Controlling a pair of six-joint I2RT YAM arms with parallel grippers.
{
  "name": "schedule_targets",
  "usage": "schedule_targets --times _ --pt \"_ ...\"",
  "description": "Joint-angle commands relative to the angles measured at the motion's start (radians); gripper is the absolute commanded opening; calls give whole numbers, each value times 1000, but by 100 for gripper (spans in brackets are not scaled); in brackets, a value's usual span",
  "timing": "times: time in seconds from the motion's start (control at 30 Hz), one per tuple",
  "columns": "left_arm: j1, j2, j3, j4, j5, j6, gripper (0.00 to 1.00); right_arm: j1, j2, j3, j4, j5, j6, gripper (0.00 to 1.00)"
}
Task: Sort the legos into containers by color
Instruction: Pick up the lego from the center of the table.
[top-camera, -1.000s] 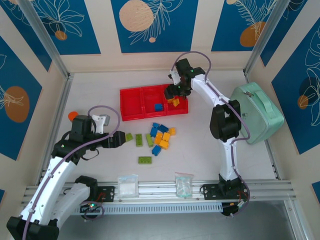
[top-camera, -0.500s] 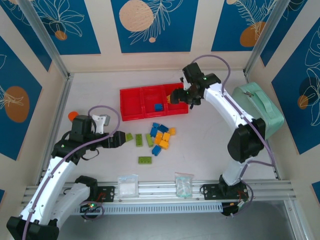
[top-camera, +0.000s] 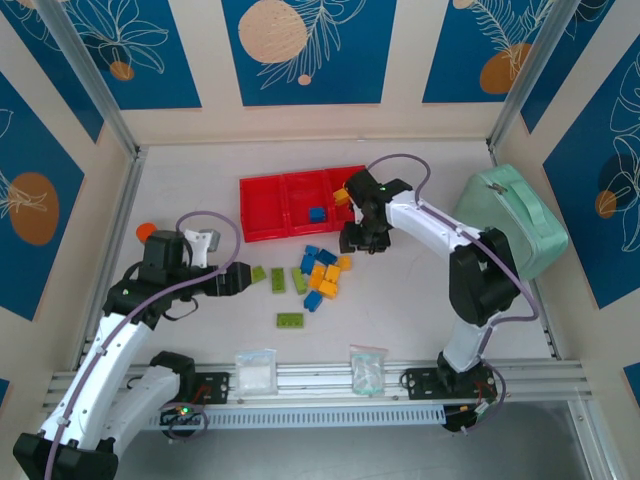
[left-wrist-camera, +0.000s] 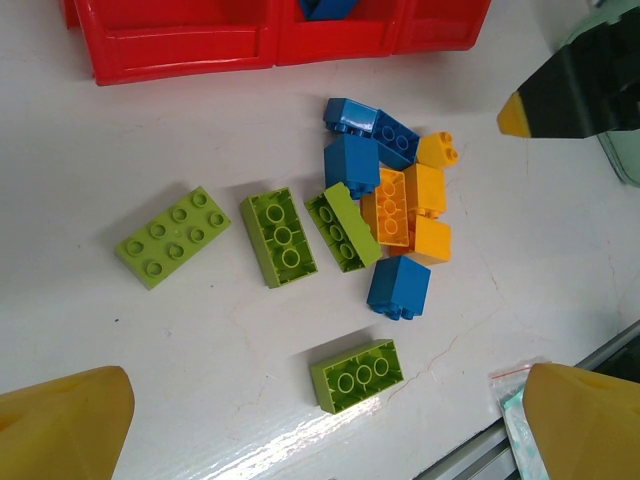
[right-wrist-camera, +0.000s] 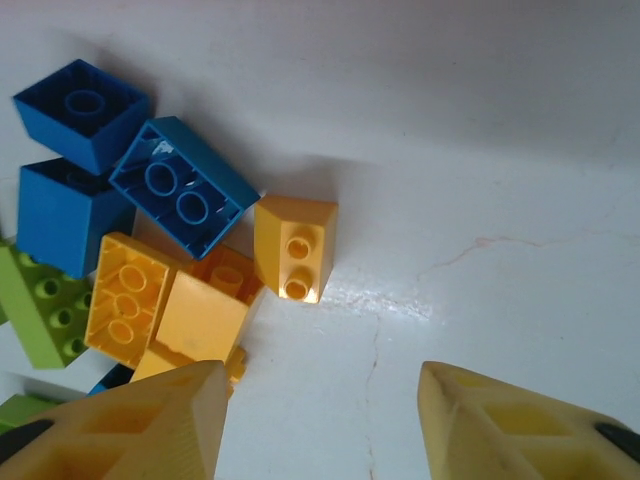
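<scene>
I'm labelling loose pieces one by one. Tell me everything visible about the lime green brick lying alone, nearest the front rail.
The lone green brick is glossy lime plastic, rectangular, with three round tubes showing in its underside. It lies flat, hollow underside up, on the white table, apart from the pile of legos and touching no other brick. It sits outside the red tray.

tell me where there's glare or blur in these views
Left wrist: glare streaks the table beside the lone green brick, left fingers soft-edged. Right wrist: sheen beside the small yellow brick, right fingers blurry. Top external: evenly lit, sharp.
</scene>
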Motion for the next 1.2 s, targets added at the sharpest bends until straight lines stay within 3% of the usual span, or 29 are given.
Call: schedule_targets --times 0.0,0.47,0.87,0.97,1.07,1.17 --pt "-15 0 4 -7 -4 7 100 20 53 34 -2 -17 -13 51" --pt "-18 2 3 -8 -8 7 99 48 192 66 -10 55 -12 51" --pt "-20 9 3 -8 -7 7 99 -10 161 17 -4 90 -10 45" --pt "-20 10 5 -8 -8 7 99 5 168 28 12 65 -16 48" --pt "-20 12 5 -11 -10 7 99 27 197 46 19 61 -25 59" --pt "-20 11 5 -10 -10 5 99 33 234 64 15 69 -30 60"
